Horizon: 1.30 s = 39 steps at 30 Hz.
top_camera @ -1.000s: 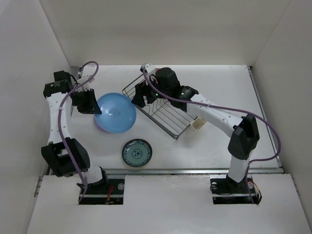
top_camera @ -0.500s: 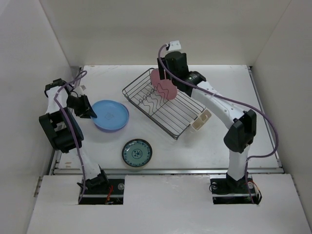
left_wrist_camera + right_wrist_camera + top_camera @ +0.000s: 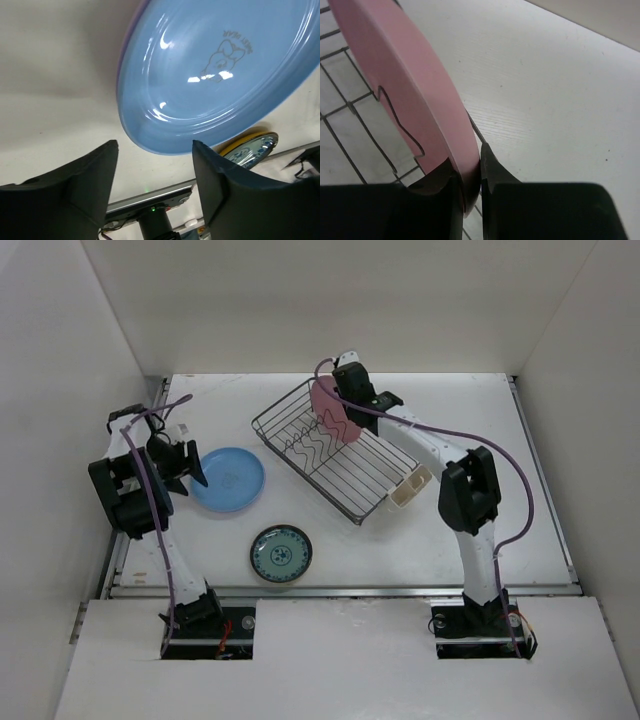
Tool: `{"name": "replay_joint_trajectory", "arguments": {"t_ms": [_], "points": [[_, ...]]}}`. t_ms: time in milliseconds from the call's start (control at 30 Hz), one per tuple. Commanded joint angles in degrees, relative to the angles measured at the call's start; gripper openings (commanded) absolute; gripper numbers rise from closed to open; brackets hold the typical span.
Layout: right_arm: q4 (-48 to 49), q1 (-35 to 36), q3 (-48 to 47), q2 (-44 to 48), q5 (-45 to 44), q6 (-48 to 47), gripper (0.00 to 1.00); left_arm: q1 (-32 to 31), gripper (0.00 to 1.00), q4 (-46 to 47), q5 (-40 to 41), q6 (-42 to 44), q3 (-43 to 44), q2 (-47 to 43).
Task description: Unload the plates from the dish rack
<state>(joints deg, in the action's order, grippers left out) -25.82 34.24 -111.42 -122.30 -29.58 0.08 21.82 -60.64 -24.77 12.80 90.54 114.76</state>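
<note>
Right claw (image 3: 470, 167) clenched on pink plate (image 3: 405, 85) rim at dish rack (image 3: 345, 480); left claw (image 3: 154, 150) released, beside blue plate (image 3: 215, 75).

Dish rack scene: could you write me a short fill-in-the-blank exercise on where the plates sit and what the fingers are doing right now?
1. The dish rack contains just ____ plate, the pink plate, standing on edge and pinched by the right gripper.
2. In the top view, the light blue plate lies flat to the ____ of the dish rack.
3. The left gripper has its fingers ____, gripping nothing.

Missing words: one; left; open.
</note>
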Motion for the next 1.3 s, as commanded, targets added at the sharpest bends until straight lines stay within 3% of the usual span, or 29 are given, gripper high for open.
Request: {"name": "replay_joint_trajectory", "arguments": {"t_ms": [0, 67, 333, 667, 800, 833, 1000, 1267], "points": [[2.7, 0.3, -2.1, 2.5, -2.1, -0.6, 0.1, -0.9, 0.59, -0.7, 2.7, 1.5, -1.2, -4.6], [3.6, 0.3, 0.1, 5.0, -2.6, -1.3, 0.0, -0.9, 0.63, -0.7, 3.2, 0.9, -1.2, -6.0], [8.7, 2.4, 3.4, 11.4, -7.9, -7.6, 0.0, -0.9, 0.75, -0.8, 3.8, 0.4, -0.7, -9.8], [9.7, 4.2, 3.4, 18.1, -6.9, -7.2, 0.0, -0.9, 0.75, -2.6, 2.3, 1.2, 1.0, -16.0], [4.3, 4.2, 2.3, 19.5, 10.1, -1.8, 0.0, -2.0, 0.79, -4.9, -4.6, 5.9, 3.1, -20.9], [2.9, 4.2, 2.3, 19.5, 19.2, -0.6, 0.0, -2.0, 0.82, -5.4, -5.7, 7.0, 3.8, -21.9], [2.4, 6.9, 2.3, 14.8, 42.6, 3.9, 0.0, -8.0, 0.93, -4.8, -8.0, 9.4, 3.9, -28.5], [8.8, 10.8, 4.3, 11.5, 60.4, 5.9, 0.0, -13.9, 0.92, -2.5, -1.3, 7.5, 0.0, -28.1]]}}
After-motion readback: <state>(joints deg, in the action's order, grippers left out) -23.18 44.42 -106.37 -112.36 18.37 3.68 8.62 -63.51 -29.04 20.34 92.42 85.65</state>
